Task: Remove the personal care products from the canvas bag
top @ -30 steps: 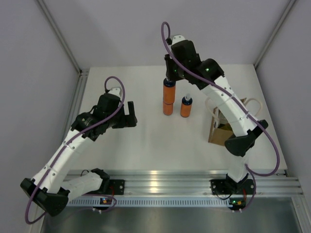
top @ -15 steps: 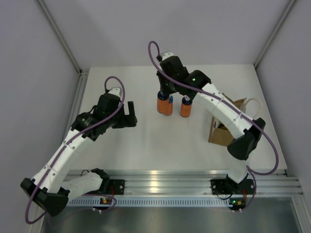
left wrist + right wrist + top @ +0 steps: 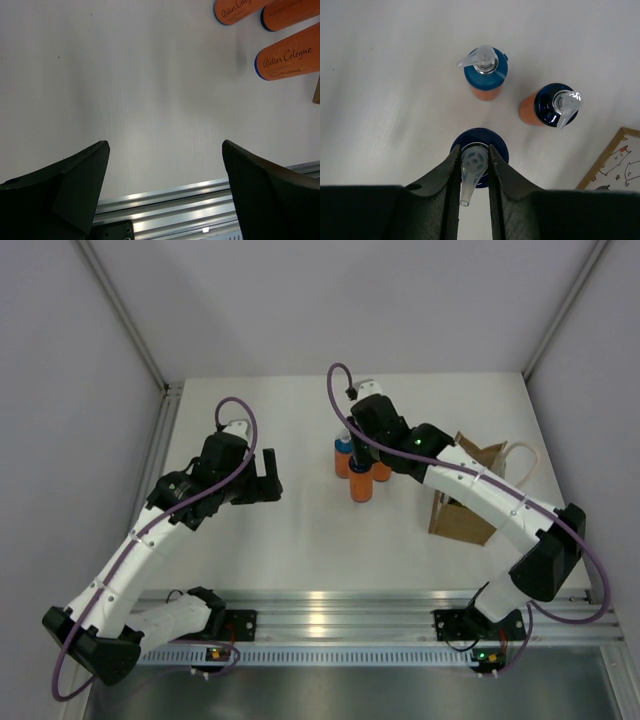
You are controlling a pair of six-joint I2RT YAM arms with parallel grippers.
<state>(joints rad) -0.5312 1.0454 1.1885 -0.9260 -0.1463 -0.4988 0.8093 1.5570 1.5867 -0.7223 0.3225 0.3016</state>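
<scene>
Near right: canvas bag (image 3: pixel 465 510) stands on the tabletop (image 3: pixel 300 540), open top, well apart from the bottles. Can't see inside it from any view. It's soft cloth, so it will likely sag or drag if I pull something out at an angle.

Near left: my left tool (image 3: pixel 265 472) hovers over bare tabletop with its jaws spread wide, holding nothing.

Middle: my right tool (image 3: pixel 474 150) is clamped tight on the clear pump head (image 3: pixel 474 162) of an orange bottle (image 3: pixel 360 490), which is upright, out of the bag, and at tabletop level. Can't tell if its base touches.

Just beyond it: second orange bottle (image 3: pixel 486 75) with a lighter blue cap on the left, third orange bottle (image 3: pixel 547 105) with a dark cap on the right. Both are upright and close together but not touching.

Handling guess: small plastic pump bottles, light and stiff with smooth sides. They're tall and narrow, so easy to tip. The pump head is thin and may swivel or slip. Better to take hold low on the neck, under the nozzle, squarely from above.
</scene>
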